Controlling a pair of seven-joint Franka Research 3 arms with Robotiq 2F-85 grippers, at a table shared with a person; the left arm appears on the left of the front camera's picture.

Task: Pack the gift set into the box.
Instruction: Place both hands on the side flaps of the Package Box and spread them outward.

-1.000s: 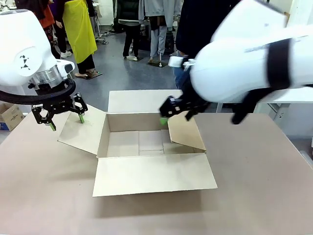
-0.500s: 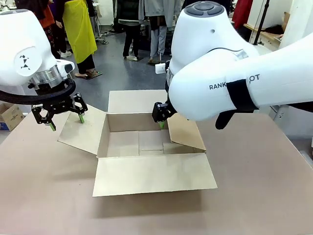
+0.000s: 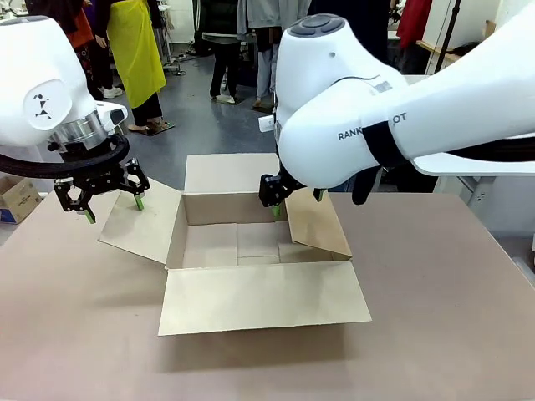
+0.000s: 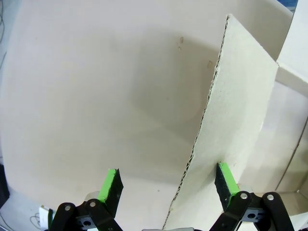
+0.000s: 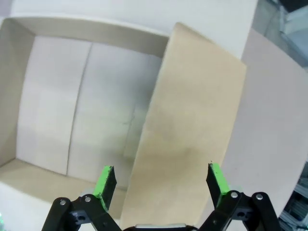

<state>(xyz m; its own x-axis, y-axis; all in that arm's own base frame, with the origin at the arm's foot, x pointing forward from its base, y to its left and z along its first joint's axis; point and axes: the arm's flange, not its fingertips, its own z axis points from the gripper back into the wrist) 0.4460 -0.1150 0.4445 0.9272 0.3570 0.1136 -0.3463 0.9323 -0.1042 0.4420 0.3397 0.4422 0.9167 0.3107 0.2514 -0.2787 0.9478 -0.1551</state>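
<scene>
The box [image 3: 259,296] lies open in the middle of the table, its four flaps spread and its inside bare. Its right flap [image 3: 318,227] leans up and inward. My left gripper [image 3: 114,209] hangs open over the left flap [image 3: 142,224]; in the left wrist view that flap's edge [image 4: 211,96] runs up between the green pads of the left gripper [image 4: 168,183]. My right gripper [image 3: 297,203] is open above the right flap; in the right wrist view the right gripper [image 5: 160,180] straddles this flap [image 5: 192,125], with the box floor [image 5: 86,96] to the left. The gift set is out of view.
The brown table [image 3: 451,317] stretches wide to the right and front of the box. A small printed carton [image 3: 17,199] sits off the table's far left. People stand on the floor beyond the far edge.
My right arm has swung and turned, its bulk moving left across the picture, and its gripper shifted slightly left over the right flap. The left arm and the box have not moved.
</scene>
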